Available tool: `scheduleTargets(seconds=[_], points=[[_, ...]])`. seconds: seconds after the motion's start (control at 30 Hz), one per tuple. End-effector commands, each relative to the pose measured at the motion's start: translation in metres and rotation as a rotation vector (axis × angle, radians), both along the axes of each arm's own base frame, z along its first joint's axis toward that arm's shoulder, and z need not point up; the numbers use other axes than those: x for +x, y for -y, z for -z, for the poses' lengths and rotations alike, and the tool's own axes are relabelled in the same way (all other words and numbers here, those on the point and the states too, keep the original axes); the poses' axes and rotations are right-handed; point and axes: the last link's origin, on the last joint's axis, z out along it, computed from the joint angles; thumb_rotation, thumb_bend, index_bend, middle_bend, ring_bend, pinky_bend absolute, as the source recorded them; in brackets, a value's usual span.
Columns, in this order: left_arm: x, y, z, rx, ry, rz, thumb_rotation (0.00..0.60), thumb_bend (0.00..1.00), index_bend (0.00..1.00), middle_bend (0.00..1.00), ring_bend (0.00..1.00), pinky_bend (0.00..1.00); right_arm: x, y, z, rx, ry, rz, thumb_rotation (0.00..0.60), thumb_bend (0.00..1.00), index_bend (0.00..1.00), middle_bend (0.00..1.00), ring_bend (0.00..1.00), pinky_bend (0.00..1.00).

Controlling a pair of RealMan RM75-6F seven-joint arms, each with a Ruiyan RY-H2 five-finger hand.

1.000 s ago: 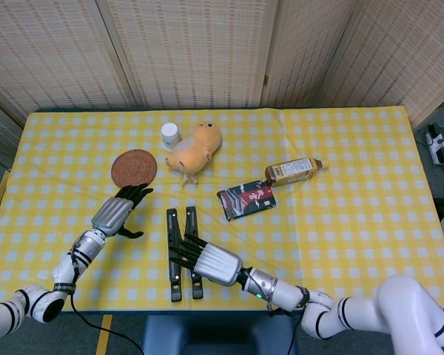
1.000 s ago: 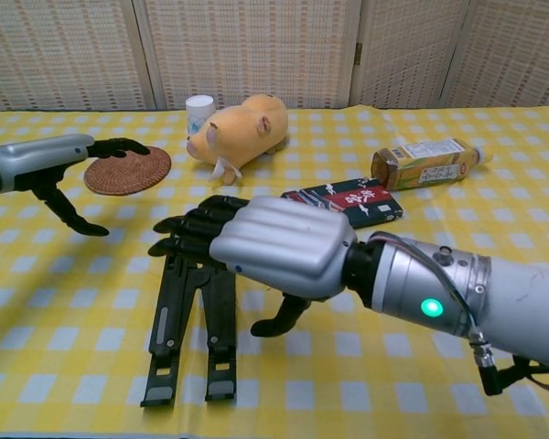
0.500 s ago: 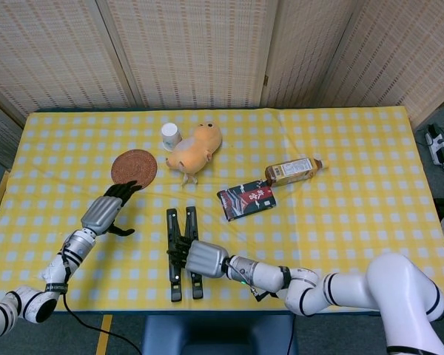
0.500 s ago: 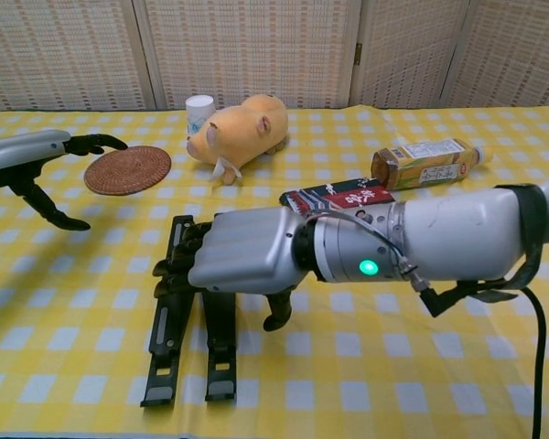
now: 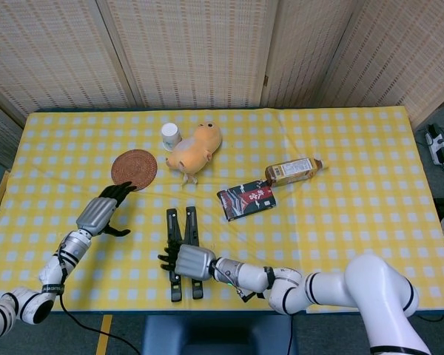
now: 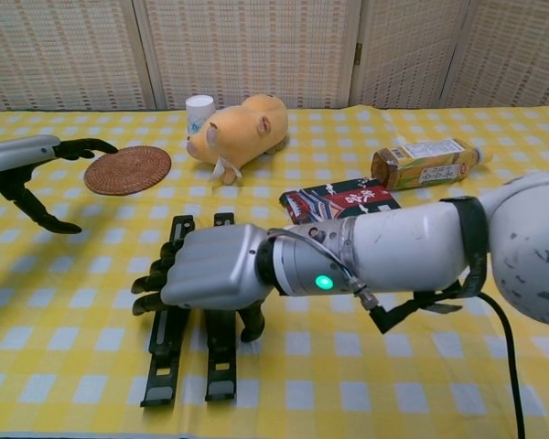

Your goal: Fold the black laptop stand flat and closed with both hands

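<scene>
Black laptop stand (image 5: 183, 222) (image 6: 177, 236): two legs side by side, roughly parallel, flat on table near front edge.

Stand (image 6: 221, 343): matt black, smooth bars; metal or plastic cannot be told. Right hand (image 6: 210, 279): smooth silver shell with a satin sheen, black fingers (image 6: 153, 280). Left hand (image 6: 23, 155): same silver shell. Tablecloth (image 5: 355, 185): yellow-and-white checked cloth, matt, faintly creased. Coaster (image 6: 128, 169): brown, woven, rough. Toy (image 6: 242, 128): soft orange plush. Cup (image 6: 199, 112): white, matt. Bottle (image 6: 425, 163): glossy, with printed label. Packet (image 6: 340, 201): glossy printed wrapper.
</scene>
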Motion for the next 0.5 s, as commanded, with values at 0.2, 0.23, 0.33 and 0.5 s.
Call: scheduleTargets(seconds=[0.2, 0.23, 0.33, 0.5], points=[[-0.0056, 0.0018, -0.0022, 0.001, 0.001, -0.01, 0.6, 0.2, 0.01, 0.0, 0.0, 0.0, 0.0105, 0.0011, 0.0038, 0.001, -0.009, -0.011, 0.6, 0.24, 0.0, 0.07, 0.0, 0.0], [-0.0059, 0.0019, -0.0024, 0.001, 0.002, -0.01, 0.6, 0.2, 0.01, 0.0, 0.0, 0.0, 0.0107, 0.0015, 0.0043, 0.002, -0.014, -0.008, 0.6, 0.24, 0.01, 0.09, 0.0, 0.0], [-0.0063, 0.0021, -0.0027, 0.0, 0.003, -0.011, 0.6, 0.2, 0.01, 0.0, 0.0, 0.0, 0.0115, 0.0022, 0.0064, 0.005, -0.024, 0.0, 0.6, 0.24, 0.05, 0.12, 0.0, 0.0], [-0.0068, 0.0027, -0.0028, 0.001, 0.007, -0.011, 0.6, 0.2, 0.01, 0.0, 0.0, 0.0, 0.0151, 0.0019, 0.0078, 0.001, -0.014, -0.002, 0.6, 0.24, 0.11, 0.14, 0.0, 0.0]])
